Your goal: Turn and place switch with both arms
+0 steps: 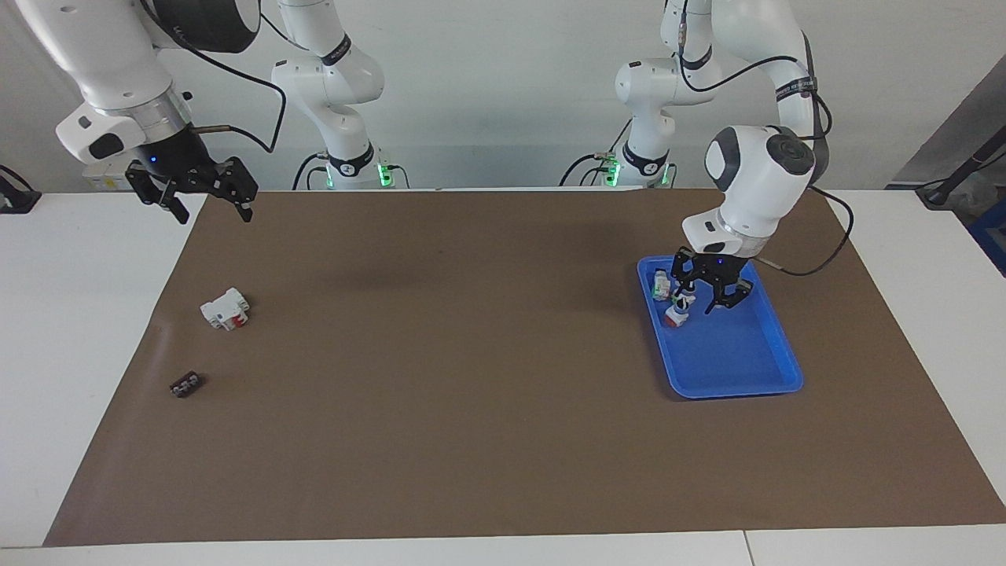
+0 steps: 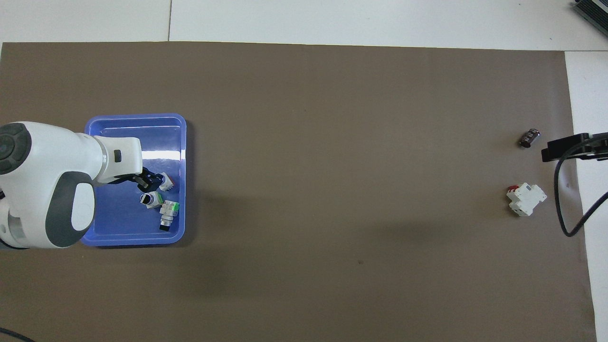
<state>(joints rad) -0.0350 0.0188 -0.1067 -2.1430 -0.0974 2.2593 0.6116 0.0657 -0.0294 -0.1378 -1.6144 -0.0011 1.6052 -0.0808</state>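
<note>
Facing view: left hand (image 1: 702,303) low over blue tray (image 1: 754,377) at left arm's end of tabletop, fingers spread, gripping nothing. Switch (image 1: 674,314) stands in tray just beside one fingertip (orange end down, black knob up). Right hand (image 1: 206,206) raised over tabletop edge nearest robots at right arm's end, fingers apart, empty.

Overhead view: switch (image 2: 166,181) in tray (image 2: 135,123), beside two green-and-white switches (image 2: 161,206). White part (image 2: 525,198) and small dark part (image 2: 529,137) near right arm's end.

wall (image 1: 487,94): plain white | table (image 1: 78,314): white | mat (image 1: 471,393): brown
</note>
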